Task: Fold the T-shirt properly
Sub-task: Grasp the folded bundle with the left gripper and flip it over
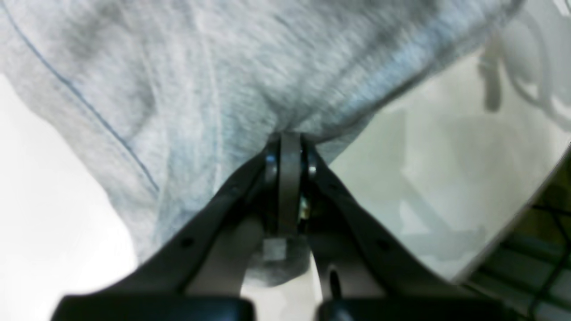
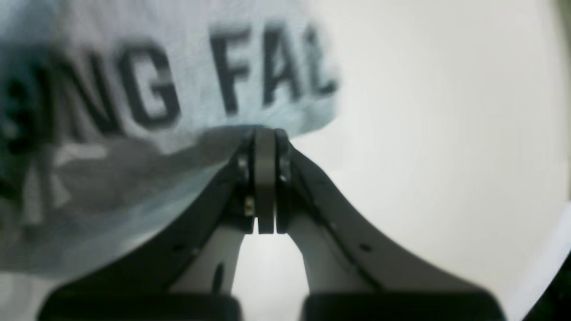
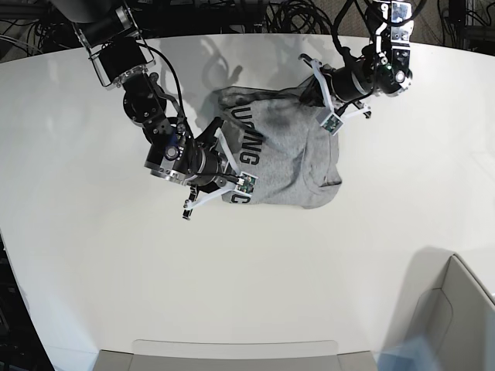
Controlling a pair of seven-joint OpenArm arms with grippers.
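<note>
The heather-grey T-shirt (image 3: 290, 154) is held up over the white table (image 3: 116, 270) between my two grippers, with black lettering along its left side. My right gripper (image 3: 226, 158), on the left of the base view, is shut on the lettered edge. In the right wrist view its closed tips (image 2: 265, 133) pinch the cloth just under the letters (image 2: 147, 84), and the fabric hangs raised off the table. My left gripper (image 3: 307, 94) is shut on the shirt's far right part. Its wrist view shows the tips (image 1: 290, 140) buried in plain grey fabric (image 1: 214, 71) with a stitched seam (image 1: 89, 107).
A grey bin (image 3: 456, 309) stands at the front right corner, and a grey tray edge (image 3: 232, 357) runs along the front. Cables (image 3: 302, 15) lie behind the table's back edge. The table's edge (image 1: 513, 223) shows in the left wrist view.
</note>
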